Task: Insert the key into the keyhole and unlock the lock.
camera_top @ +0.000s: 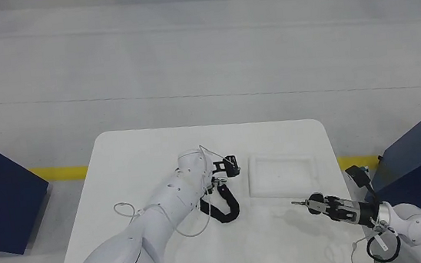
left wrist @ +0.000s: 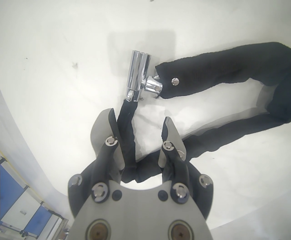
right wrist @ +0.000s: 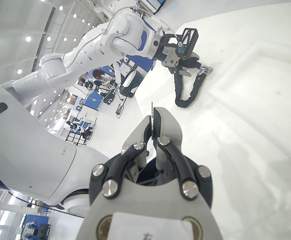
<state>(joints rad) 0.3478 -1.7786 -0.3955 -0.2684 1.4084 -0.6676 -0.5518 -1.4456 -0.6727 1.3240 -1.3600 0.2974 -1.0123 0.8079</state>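
Table [camera_top: 121, 164]: white, with the lock and both grippers in its near half.
Lock [camera_top: 222, 209]: a black sleeved chain, looped left of centre and well apart from the right gripper.
Left gripper [left wrist: 139, 117]: spread wide astride the chain just behind the cylinder. One finger touches the sleeve and nothing is clamped. This is the arm nearer the lock.
Right gripper [camera_top: 311, 201]: pinched tight on the key.
Cylinder [left wrist: 137, 73]: chrome, lying flat, at about 10 o'clock from the right gripper in the top view (keyhole face hidden).
Key [right wrist: 151, 110]: a thin blade whose tip points toward 9 o'clock, roughly at the lock.
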